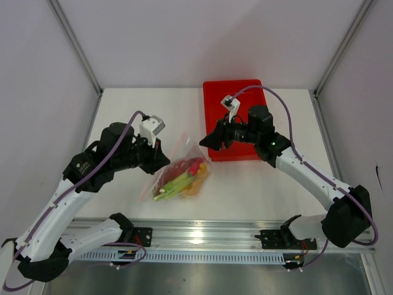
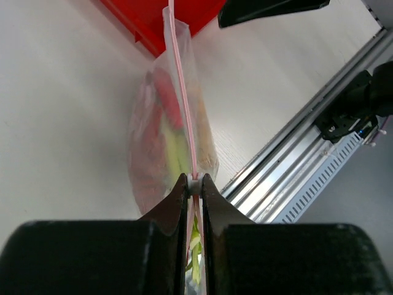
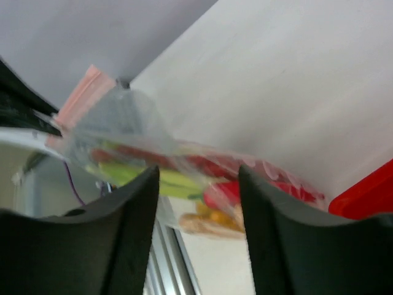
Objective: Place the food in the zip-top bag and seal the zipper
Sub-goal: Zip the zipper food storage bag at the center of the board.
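The clear dotted zip-top bag [image 1: 179, 173] hangs from my left gripper between the arms with the food inside. The red lobster [image 1: 191, 165], the green-and-white stalk [image 1: 174, 184] and the yellow-orange pieces [image 1: 198, 183] show through it. My left gripper [image 1: 164, 158] is shut on the pink zipper [image 2: 183, 92] at the bag's mouth edge, pinching a small white piece [image 2: 194, 184]. My right gripper [image 1: 207, 142] is open and empty, just off the bag's far right corner. In the right wrist view the bag [image 3: 123, 123] and the lobster [image 3: 245, 169] show beyond the open fingers [image 3: 138, 203].
The red rectangular tray [image 1: 245, 95] stands at the back right, under my right arm; its corner shows in the left wrist view [image 2: 153, 21]. The aluminium rail [image 1: 196, 233] runs along the near table edge. Frame posts rise at the back corners.
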Available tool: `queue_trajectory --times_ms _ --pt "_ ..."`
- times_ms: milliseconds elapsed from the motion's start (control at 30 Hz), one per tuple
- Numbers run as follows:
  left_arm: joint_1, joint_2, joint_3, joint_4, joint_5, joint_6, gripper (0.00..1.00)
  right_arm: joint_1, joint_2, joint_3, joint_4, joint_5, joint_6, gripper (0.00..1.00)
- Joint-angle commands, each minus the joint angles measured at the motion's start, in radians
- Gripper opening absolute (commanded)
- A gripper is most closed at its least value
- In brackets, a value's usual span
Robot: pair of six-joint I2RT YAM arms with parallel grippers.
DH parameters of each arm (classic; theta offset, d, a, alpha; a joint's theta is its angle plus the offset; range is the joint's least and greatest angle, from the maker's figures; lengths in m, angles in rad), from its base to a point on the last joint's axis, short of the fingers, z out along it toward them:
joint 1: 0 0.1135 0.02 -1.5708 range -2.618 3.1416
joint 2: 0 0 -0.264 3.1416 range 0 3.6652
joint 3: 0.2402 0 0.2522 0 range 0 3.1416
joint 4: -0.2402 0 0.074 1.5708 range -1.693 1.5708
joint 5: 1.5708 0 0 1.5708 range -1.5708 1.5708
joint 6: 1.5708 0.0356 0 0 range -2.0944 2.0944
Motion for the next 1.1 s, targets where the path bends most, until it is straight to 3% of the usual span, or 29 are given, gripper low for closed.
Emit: queue_trajectory --times_ms 0,67,167,500,800,1000,1067 --pt "-0.003 -0.005 0.018 0.045 0.131 0.06 0.01 0.004 -0.016 0.071 -0.065 -0.221 -0.198 0.61" --pt "-0.003 -0.002 0.032 0.054 0.192 0.089 0.01 0.004 -0.017 0.13 -0.149 -0.25 -0.284 0.8" --pt "-0.005 0.021 0.069 0.048 0.248 0.106 0.0 -0.008 0.028 0.225 -0.251 -0.281 -0.362 0.87" --pt "-0.003 0.027 0.089 0.013 0.298 0.106 0.01 0.032 0.186 0.488 -0.467 -0.486 -0.538 0.91" --pt "-0.005 0.041 0.104 -0.007 0.306 0.112 0.01 0.194 0.221 0.531 -0.625 -0.424 -0.617 0.78" --pt "-0.005 0.042 0.112 -0.01 0.318 0.111 0.01 0.243 0.279 0.594 -0.725 -0.352 -0.671 0.61" --pt "-0.003 0.045 0.114 -0.015 0.311 0.111 0.01 0.257 0.312 0.633 -0.751 -0.312 -0.681 0.44"
